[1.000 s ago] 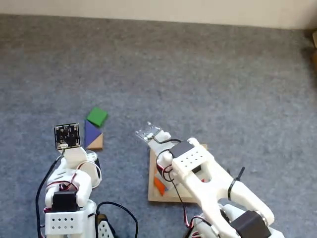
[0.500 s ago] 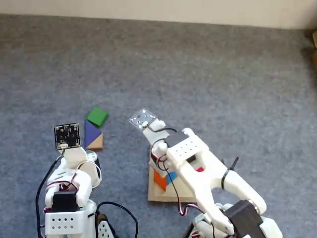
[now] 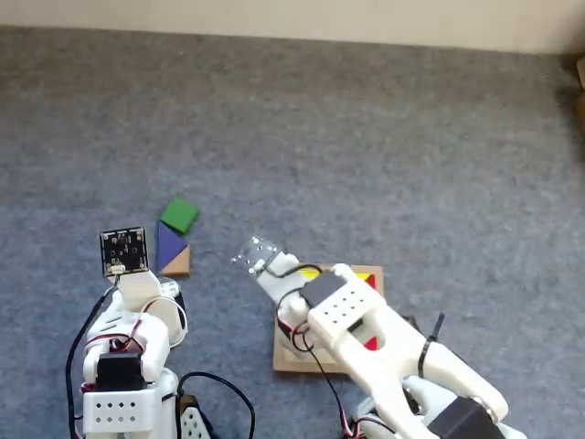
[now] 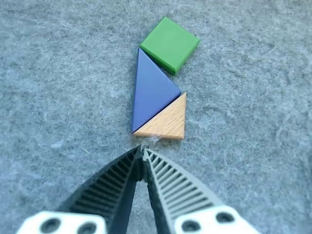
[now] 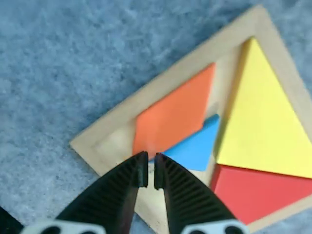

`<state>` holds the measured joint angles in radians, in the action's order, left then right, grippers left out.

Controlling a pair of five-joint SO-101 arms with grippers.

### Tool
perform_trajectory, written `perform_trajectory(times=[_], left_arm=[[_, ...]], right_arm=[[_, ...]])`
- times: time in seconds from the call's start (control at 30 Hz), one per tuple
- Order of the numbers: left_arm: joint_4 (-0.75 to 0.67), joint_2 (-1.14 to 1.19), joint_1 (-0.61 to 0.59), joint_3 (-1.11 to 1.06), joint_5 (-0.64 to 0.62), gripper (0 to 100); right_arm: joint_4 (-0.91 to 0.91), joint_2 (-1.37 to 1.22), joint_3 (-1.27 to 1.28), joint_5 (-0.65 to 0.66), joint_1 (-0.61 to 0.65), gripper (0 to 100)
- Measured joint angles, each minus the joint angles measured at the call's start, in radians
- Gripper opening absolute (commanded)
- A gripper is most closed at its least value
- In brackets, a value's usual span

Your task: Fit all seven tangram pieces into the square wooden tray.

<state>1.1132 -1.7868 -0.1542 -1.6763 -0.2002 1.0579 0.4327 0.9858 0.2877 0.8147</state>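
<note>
The square wooden tray (image 5: 97,141) holds an orange parallelogram (image 5: 170,117), a light blue triangle (image 5: 195,148), a yellow triangle (image 5: 263,117) and a red triangle (image 5: 263,190). My right gripper (image 5: 146,175) hangs shut and empty over the orange piece's corner near the tray's rim. In the high view the right arm covers most of the tray (image 3: 285,362). To its left on the carpet lie a green square (image 3: 179,216), a dark blue triangle (image 3: 167,245) and a plain wood triangle (image 3: 179,263), touching in a row. My left gripper (image 4: 142,152) is shut, its tips just short of the wood triangle (image 4: 165,124).
Grey carpet covers the whole work surface, with open room beyond and to the right of the tray. A pale wall strip (image 3: 292,18) runs along the far edge. The left arm's base (image 3: 119,384) stands at the near left.
The right arm swung out toward the far left, then drew back lower over the tray, hiding the orange piece in the high view. The left arm stayed still.
</note>
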Motion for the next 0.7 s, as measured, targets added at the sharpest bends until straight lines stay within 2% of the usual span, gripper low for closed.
perform_trajectory(times=[0.3, 0.47, 0.7], left_arm=[[0.000, 0.000, 0.000, 0.000, 0.000, 0], [0.000, 0.000, 0.000, 0.000, 0.000, 0], [0.000, 0.000, 0.000, 0.000, 0.000, 0]], right_arm=[[-0.155, 0.018, 0.040, 0.000, 0.002, 4.0], [-0.275, -0.078, 0.034, -0.002, -0.092, 4.0], [-0.304, -0.121, -0.052, -0.003, -0.204, 4.0]])
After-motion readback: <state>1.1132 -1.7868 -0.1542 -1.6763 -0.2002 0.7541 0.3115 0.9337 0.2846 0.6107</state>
